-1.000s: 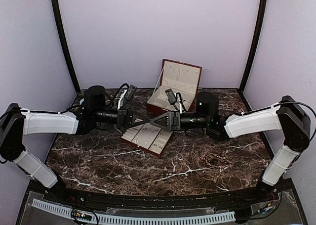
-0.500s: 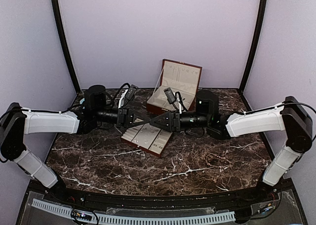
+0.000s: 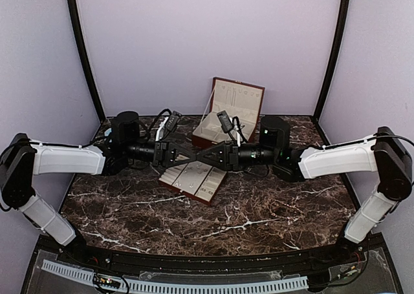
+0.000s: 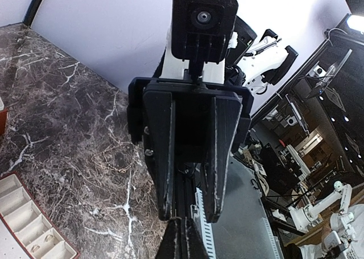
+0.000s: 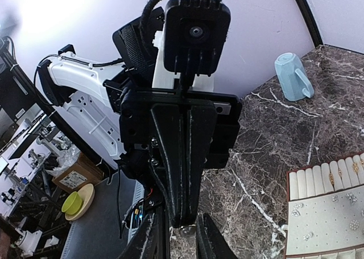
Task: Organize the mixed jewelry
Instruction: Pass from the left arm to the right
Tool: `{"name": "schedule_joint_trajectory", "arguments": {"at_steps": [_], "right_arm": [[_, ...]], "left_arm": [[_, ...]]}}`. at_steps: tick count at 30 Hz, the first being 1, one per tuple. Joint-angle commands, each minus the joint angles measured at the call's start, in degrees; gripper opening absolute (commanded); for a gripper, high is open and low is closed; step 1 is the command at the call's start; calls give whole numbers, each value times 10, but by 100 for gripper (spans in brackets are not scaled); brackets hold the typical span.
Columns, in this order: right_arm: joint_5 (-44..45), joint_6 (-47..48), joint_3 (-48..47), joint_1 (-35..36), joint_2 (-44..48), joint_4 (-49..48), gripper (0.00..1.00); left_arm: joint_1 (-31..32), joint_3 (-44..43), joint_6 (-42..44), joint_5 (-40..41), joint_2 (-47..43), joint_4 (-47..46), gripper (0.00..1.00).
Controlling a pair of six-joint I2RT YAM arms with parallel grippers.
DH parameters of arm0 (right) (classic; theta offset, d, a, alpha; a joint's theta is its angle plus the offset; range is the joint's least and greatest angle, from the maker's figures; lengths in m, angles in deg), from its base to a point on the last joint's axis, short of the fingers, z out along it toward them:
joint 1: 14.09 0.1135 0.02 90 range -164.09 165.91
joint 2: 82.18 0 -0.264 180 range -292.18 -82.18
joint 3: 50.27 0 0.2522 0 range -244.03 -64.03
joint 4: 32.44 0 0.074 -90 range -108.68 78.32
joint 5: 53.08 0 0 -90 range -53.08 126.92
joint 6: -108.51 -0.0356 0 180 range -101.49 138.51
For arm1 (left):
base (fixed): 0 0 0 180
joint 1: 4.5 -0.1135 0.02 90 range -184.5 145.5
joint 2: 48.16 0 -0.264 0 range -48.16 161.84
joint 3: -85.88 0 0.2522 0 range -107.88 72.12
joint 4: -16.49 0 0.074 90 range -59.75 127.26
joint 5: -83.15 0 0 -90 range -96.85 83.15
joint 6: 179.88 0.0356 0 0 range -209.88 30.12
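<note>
Two hands meet tip to tip at mid-frame above the compartment tray (image 3: 204,189). The left hand (image 3: 192,154) is pinched fully together, with a small shiny piece visible at its tips. The right hand (image 3: 202,157) stands narrow, jaws either side of that tip. The mixed jewelry (image 5: 296,212) shows as specks in the tray's cream cells, lower right of the right wrist view. It is likely featherlight, slippery and easily bent, so a fingertip pinch across the middle suits. A second ago the right jaws gaped wider.
</note>
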Motion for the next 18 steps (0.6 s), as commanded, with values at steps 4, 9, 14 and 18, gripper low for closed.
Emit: {"name": "schedule_joint_trajectory", "arguments": {"at_steps": [4, 9, 14, 18], "right_arm": [[0, 19, 9, 5, 10, -21, 27], [8, 31, 13, 5, 9, -22, 29], [10, 41, 18, 5, 9, -32, 29], [8, 43, 20, 5, 9, -43, 29]], "left_arm": [[3, -15, -10, -13, 1, -25, 0], [3, -15, -18, -16, 1, -31, 0], [4, -14, -27, -21, 4, -41, 0], [4, -14, -29, -21, 5, -43, 0]]}}
